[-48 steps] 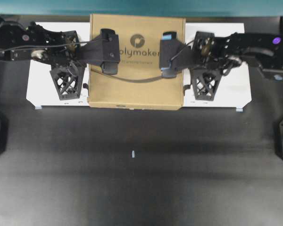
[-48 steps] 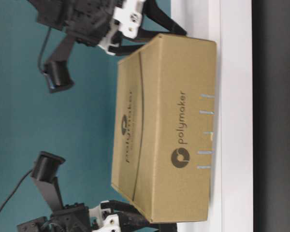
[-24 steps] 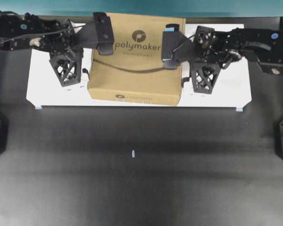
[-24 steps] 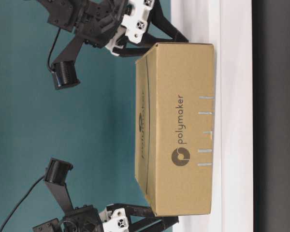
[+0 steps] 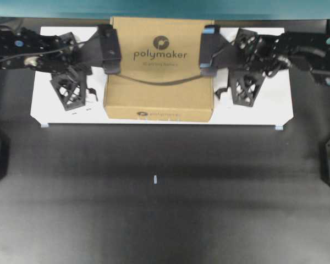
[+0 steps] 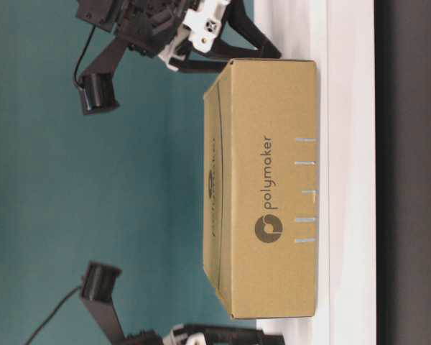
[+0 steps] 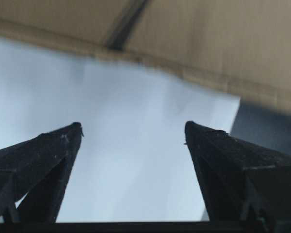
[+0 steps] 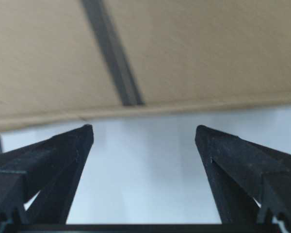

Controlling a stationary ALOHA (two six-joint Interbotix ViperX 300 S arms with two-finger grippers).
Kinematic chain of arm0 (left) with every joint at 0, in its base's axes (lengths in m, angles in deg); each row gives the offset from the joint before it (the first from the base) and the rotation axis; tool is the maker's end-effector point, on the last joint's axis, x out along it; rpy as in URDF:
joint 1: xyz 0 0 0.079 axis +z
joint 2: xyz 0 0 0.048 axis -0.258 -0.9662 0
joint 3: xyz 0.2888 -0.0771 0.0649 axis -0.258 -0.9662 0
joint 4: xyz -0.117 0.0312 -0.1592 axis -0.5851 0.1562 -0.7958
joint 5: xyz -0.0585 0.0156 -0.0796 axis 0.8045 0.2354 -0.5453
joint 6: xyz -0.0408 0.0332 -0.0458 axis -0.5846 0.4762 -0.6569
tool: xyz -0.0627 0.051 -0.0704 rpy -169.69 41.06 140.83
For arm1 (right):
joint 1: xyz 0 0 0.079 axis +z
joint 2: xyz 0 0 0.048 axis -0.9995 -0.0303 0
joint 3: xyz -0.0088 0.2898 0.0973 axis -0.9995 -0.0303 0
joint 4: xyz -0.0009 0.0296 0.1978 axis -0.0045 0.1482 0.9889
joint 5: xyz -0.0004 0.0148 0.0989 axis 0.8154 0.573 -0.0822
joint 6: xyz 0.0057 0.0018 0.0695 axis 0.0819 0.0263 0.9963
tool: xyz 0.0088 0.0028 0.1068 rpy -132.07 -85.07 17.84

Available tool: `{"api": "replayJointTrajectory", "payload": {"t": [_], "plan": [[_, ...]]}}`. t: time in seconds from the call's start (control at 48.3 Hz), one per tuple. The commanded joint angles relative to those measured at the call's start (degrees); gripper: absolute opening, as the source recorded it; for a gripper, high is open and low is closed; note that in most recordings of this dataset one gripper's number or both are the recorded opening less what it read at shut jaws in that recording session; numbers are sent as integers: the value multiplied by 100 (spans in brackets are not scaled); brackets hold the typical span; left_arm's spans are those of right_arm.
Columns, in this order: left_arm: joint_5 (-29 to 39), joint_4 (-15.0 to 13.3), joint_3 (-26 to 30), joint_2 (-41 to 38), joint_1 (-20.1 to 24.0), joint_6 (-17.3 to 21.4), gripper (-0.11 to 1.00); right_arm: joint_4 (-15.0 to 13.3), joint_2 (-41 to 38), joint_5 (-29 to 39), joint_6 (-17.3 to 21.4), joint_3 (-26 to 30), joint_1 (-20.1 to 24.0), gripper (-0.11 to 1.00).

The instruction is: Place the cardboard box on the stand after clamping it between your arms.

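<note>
One cardboard box [image 5: 158, 77] on one stand [image 5: 264, 113], two open tools.

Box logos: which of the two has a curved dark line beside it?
The top logo of the box: the line curves just below it. The front logo has none.

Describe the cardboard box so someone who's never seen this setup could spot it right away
Find the white stand along the far edge of the dark table. The cardboard box sits on its middle, between the two black arms. It is the only brown thing there, printed with a dark "polymaker" logo and a curved line.
</note>
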Motion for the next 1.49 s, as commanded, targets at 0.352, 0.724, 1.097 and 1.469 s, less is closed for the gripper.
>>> {"api": "replayJointTrajectory", "payload": {"t": [0.352, 0.724, 1.097, 1.469], "plan": [[-44, 9, -668, 1731, 18, -105, 83, 105, 1564, -44, 721, -879, -18, 82], [-940, 0, -1556, 3867, -861, -475, 81, 105, 3604, -1354, 1960, -1934, 721, 81], [-1345, 0, -2048, 5019, -2118, -958, 74, 97, 4992, -1731, 2197, -2628, 1652, 81], [-2171, 0, -2338, 5440, -2558, -1336, 71, 105, 6029, -1775, 2329, -3164, 2180, 78]]}}
